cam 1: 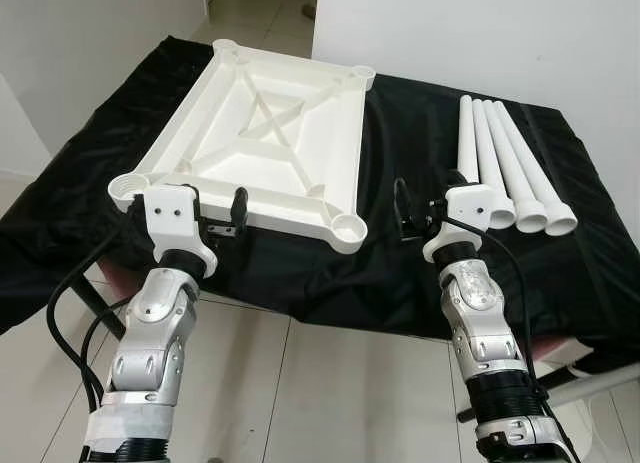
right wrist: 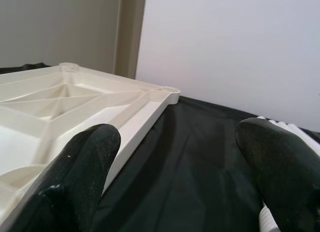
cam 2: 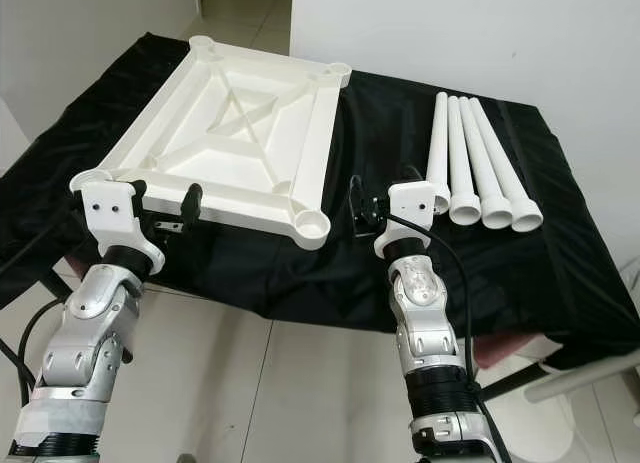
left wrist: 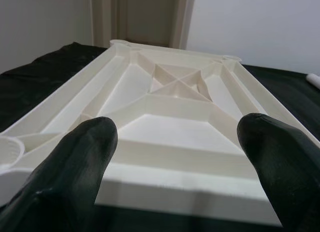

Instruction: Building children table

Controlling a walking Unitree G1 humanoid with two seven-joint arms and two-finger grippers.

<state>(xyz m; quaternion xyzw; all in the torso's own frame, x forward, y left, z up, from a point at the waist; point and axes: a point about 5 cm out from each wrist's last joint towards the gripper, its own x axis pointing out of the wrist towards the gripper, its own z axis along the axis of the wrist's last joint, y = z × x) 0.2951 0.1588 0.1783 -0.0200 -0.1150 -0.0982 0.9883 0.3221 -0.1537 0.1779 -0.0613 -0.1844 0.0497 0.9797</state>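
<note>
A white plastic table top (cam 1: 270, 133) lies upside down on a table draped in black cloth (cam 1: 400, 273), with ribs and round corner sockets (cam 1: 348, 226) facing up. Several white tube legs (cam 1: 510, 168) lie side by side to its right, socket ends toward me. My left gripper (cam 1: 215, 218) hovers open at the top's near edge, between the two near corners, and the ribbed underside (left wrist: 170, 91) stretches ahead of its fingers. My right gripper (cam 1: 425, 218) is open over bare cloth, between the top's near right corner and the legs.
A white wall (cam 1: 480, 33) stands right behind the table, with a doorway (cam 1: 260, 3) at the back left. Tiled floor (cam 1: 330, 383) lies under my arms, before the cloth's hanging front edge. Black cables (cam 1: 70, 323) trail from my left arm.
</note>
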